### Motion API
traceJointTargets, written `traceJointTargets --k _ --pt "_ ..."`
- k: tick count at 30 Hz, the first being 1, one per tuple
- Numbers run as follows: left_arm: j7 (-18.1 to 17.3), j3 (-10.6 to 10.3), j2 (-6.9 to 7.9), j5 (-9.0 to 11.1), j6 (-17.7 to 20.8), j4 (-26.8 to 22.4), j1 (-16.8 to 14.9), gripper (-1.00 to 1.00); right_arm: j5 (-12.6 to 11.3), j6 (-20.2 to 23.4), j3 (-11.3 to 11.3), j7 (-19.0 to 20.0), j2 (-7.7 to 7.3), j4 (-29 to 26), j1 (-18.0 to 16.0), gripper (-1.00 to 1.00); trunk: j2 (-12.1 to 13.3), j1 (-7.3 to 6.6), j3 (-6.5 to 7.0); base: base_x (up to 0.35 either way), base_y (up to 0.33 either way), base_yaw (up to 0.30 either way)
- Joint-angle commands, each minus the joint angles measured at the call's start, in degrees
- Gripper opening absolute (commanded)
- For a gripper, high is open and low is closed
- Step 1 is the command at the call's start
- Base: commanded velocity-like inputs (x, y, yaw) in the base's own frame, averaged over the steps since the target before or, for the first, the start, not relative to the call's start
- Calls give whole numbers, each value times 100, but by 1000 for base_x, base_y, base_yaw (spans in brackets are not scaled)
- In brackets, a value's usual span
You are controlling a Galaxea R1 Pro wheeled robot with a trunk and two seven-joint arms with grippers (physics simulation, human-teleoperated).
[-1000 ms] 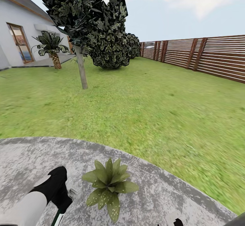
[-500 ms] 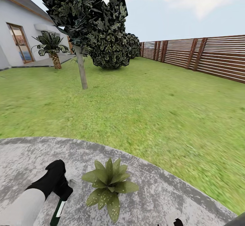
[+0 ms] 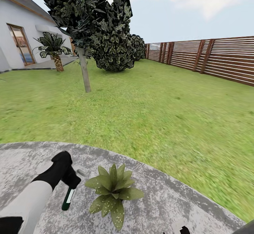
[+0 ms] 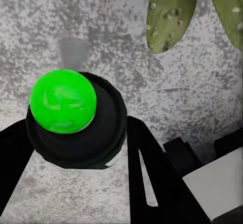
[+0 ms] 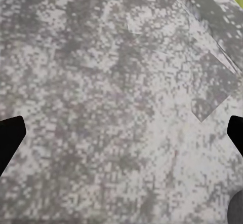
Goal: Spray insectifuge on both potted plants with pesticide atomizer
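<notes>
Beyond stone patio, fenced lawn.

Left gripper clamped around the pesticide atomizer, bright green tip up, speckled potted plant leaves nearby, mottled stone patio below.

atomizer: dark, green-tipped, tilted, off patio | plant: speckled rosette beside it

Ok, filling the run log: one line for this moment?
left gripper: shut on spray bottle | bottle beside potted plant | right gripper: open over patio
</notes>
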Motion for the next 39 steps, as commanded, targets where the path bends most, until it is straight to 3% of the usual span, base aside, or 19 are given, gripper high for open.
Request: traceJointTargets --k 1,4,8,15,17,22,28,30,33,35,39 --pt "-118 -22 10 -43 37 4 8 -100 61 -21 -45 -21 0 8 -4 100 -2 -1 -5 0 0 0" --pt "-585 -79 66 -58 17 6 12 -100 62 -21 -45 -20 0 8 -4 100 -2 -1 -5 0 0 0" --pt "-933 -573 114 -89 -203 -52 -11 -100 69 -21 -45 -20 0 8 -4 100 -2 -1 -5 0 0 0" --pt "-1020 -663 39 -89 -204 -62 -482 -100 65 -21 -45 -23 0 7 -4 100 -2 -1 -5 0 0 0" --pt "-1031 -780 13 -84 -183 -62 -578 -100 61 -21 -47 -28 -6 7 -4 100 -2 -1 -5 0 -42 0" --pt "-1039 -982 9 -99 -170 -62 -618 -100 61 -21 -51 -29 -10 3 -4 100 -2 -1 -5 -151 -162 0" --pt "-1143 -1024 -35 -84 -165 -58 -756 -100 61 -21 -54 -29 -17 0 -4 100 -2 -1 -5 -71 -33 0" --pt "-1323 -1233 -70 -95 -166 -60 -773 -100 61 -21 -54 -29 -17 0 -4 100 -2 -1 -5 -5 -2 0" --pt "-1625 -1932 -165 -108 -156 -62 -808 -100 61 -21 -51 -29 -17 1 -4 100 -2 -1 -5 -1 0 0" --pt "-1718 -2095 -284 -107 -151 -62 -873 -100 61 -21 -51 -29 -18 2 -4 100 -2 -1 -5 0 0 0" --pt "-1763 -2178 -396 -99 -136 -57 -926 -100 61 -21 -51 -29 -18 1 -4 100 -2 -1 -5 0 0 0"
